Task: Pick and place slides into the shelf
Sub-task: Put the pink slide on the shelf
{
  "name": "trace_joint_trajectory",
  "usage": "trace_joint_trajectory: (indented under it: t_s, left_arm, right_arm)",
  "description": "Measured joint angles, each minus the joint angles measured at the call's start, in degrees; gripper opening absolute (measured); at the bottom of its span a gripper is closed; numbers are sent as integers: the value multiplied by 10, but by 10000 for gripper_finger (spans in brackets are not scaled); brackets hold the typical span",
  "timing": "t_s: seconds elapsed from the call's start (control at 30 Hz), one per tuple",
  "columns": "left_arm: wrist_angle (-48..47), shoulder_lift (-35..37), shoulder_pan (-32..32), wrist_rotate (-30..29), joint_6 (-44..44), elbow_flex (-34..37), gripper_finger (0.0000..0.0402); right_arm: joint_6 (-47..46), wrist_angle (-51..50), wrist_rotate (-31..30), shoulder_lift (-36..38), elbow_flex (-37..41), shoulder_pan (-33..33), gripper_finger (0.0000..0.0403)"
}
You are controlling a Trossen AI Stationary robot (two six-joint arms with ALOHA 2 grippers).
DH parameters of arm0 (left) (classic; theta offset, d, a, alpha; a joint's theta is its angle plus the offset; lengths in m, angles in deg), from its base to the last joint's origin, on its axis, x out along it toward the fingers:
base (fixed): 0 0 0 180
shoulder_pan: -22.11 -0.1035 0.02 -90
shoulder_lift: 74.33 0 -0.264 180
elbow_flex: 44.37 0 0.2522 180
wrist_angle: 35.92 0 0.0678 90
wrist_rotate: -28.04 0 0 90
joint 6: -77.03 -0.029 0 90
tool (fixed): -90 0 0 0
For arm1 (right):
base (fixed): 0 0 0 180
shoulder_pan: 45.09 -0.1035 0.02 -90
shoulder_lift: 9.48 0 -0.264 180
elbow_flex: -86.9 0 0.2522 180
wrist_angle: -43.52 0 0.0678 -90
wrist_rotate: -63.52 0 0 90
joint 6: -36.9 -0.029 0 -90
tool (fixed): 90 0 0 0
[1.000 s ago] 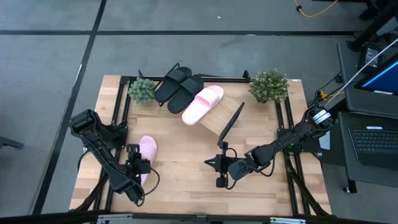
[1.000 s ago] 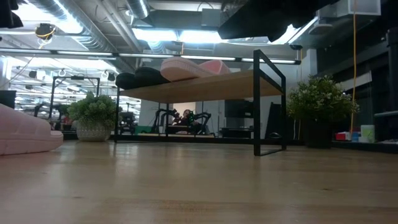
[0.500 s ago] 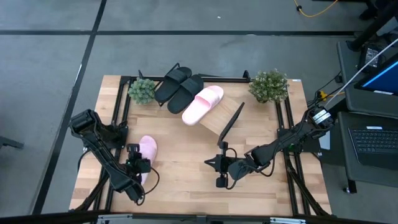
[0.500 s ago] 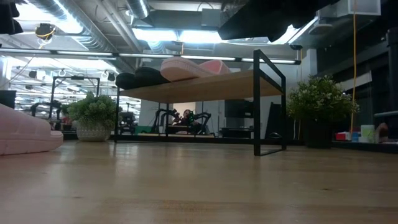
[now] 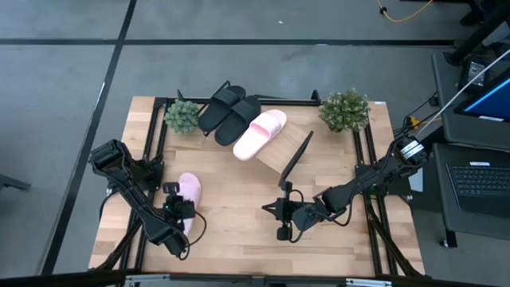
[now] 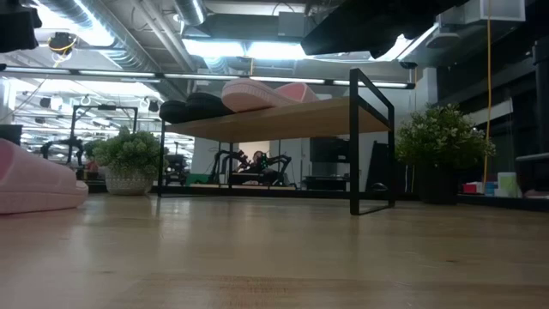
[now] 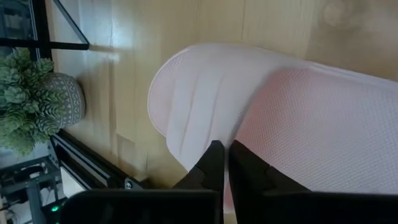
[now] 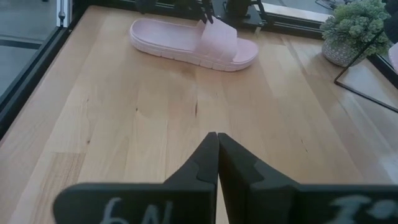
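Three slides already rest on the shelf: the black pair and one pink slide. The last pink slide lies on the bench, and the left gripper has shifted slightly along it since a second ago. Its fingers are pressed together over the strap (whether they pinch it, I cannot tell). The right gripper waits mid-bench, fingers together, holding nothing. In the low view the slide's edge sits a touch higher, perhaps a lift starting.

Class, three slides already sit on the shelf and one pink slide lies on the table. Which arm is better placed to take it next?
Probably the left. The left gripper is right at the loose pink slide, fingers shut on its strap. The right gripper rests shut over bare table, well away from it.
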Motion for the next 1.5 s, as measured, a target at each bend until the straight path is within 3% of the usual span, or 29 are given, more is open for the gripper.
trace_joint_trajectory:
  t_s: [0.2, 0.37, 0.83, 1.27, 1.5]
  left_arm:
    - [-17, 1, 3, 0, 0, -3, 3]
    - [-97, 14, 3, -9, 1, -53, 2]
    - [-134, 80, 10, -218, -76, -195, 0]
    - [-120, 86, -94, -344, -316, -254, 0]
    - [11, 96, -167, -336, -524, -267, 0]
  right_arm:
    - [-2, 0, 0, 0, 0, 0, 12]
    - [-17, 0, 0, 0, 0, 0, 12]
    - [-77, -62, -31, 49, 0, -17, 4]
    - [-12, -157, -37, 187, -1, -42, 2]
    - [-46, -144, -47, 221, 73, -62, 2]
